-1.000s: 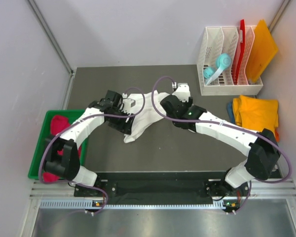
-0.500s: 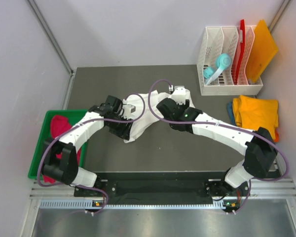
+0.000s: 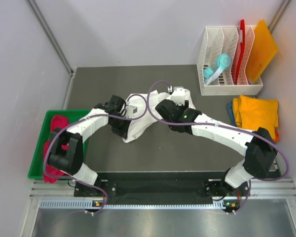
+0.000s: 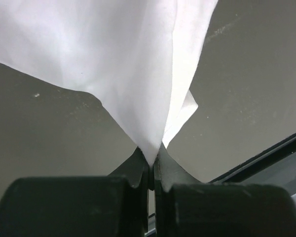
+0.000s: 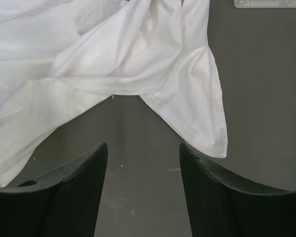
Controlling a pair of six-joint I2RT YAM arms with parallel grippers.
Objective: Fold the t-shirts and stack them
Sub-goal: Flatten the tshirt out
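Left fingers (image 4: 134,173) are pinched shut on a bunched edge of the white t-shirt (image 4: 113,59), which lies crumpled in the middle of the counter (image 3: 187,153). Right fingers (image 5: 74,192) stand apart, empty — a loose shirt corner just ahead. Judged best: grip that corner fully, then draw both sides apart evenly — no jerking — to flatten before folding.

Pretty bare setup: a dark grey table top (image 3: 108,79) is boxed in by plain pale lilac-grey walls (image 3: 138,29) at the back and on both sides, with slim aluminium struts (image 3: 49,34) seen running up the far corners. A slotted aluminium rail (image 3: 158,203) is fixed along the near edge, with dull sheet metal (image 3: 163,222) below it. Everything's lit softly and evenly, and only faint shadows are thrown. Pale scuffs and specks can be made out on the table top up close.
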